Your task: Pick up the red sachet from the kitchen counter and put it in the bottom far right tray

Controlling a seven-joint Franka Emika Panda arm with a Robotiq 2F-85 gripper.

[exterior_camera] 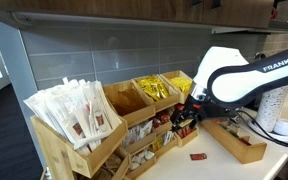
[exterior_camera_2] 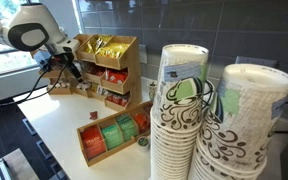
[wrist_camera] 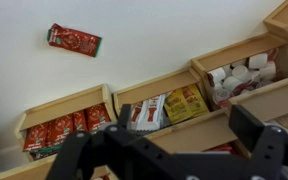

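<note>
The red sachet [wrist_camera: 74, 40] lies flat on the pale kitchen counter [wrist_camera: 184, 30], apart from the organiser. It also shows in both exterior views [exterior_camera: 197, 156] [exterior_camera_2: 91, 115]. The light wood organiser [exterior_camera: 134, 110] [exterior_camera_2: 109, 65] stands against the tiled wall. In the wrist view its lower-row end compartment [wrist_camera: 69, 101] holds red packets. My gripper [wrist_camera: 189, 130] is open and empty, with its dark fingers spread over the organiser's lower row. In both exterior views it [exterior_camera: 187, 112] [exterior_camera_2: 64, 70] hovers by the organiser, above and away from the sachet.
A low flat wooden tray [exterior_camera: 239, 142] [exterior_camera_2: 112, 137] with coloured packets sits on the counter near the sachet. Stacked paper cups [exterior_camera_2: 219, 120] fill an exterior view's foreground. Neighbouring compartments hold white and yellow packets [wrist_camera: 164, 105] and creamer cups [wrist_camera: 239, 75].
</note>
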